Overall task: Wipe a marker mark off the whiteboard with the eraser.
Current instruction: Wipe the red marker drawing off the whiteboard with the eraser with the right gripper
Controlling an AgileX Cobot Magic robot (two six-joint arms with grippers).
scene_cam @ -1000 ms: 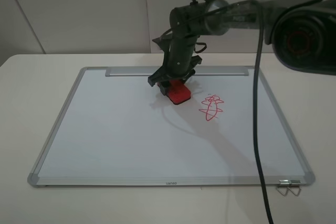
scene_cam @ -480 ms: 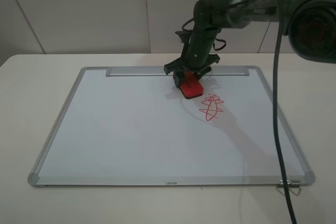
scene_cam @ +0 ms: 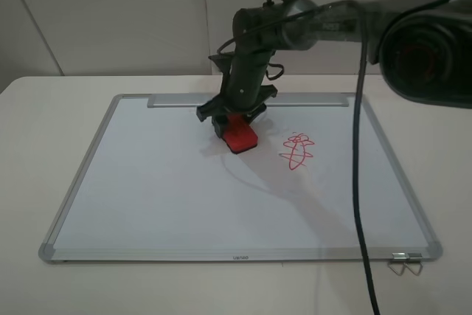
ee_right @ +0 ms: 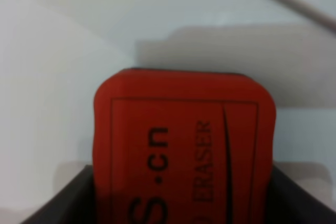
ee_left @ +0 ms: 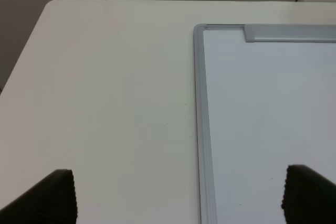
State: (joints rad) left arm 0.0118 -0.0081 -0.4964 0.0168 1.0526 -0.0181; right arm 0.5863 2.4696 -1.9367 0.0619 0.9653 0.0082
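The whiteboard (scene_cam: 147, 182) lies flat on the table, its silver tray strip (scene_cam: 177, 100) along the far edge. My right gripper (scene_cam: 232, 119) is shut on the red eraser (scene_cam: 239, 136), pressing it onto the board's upper middle. The right wrist view shows the eraser (ee_right: 184, 145) close up with its black lettering, held between dark fingers (ee_right: 63, 203). The small wavy-edged square marker mark shows in no view. My left gripper (ee_left: 178, 198) is open over the bare table beside the whiteboard's (ee_left: 262, 103) left frame, and it is outside the exterior high view.
A red scribble of crossing loops (scene_cam: 297, 151) sits on the board to the right of the eraser. A black cable (scene_cam: 359, 145) hangs across the board's right side. A metal clip (scene_cam: 405, 262) lies at the board's near right corner.
My right gripper swept the eraser right toward the tray strip, then back left and slightly nearer. The scribble is unchanged.
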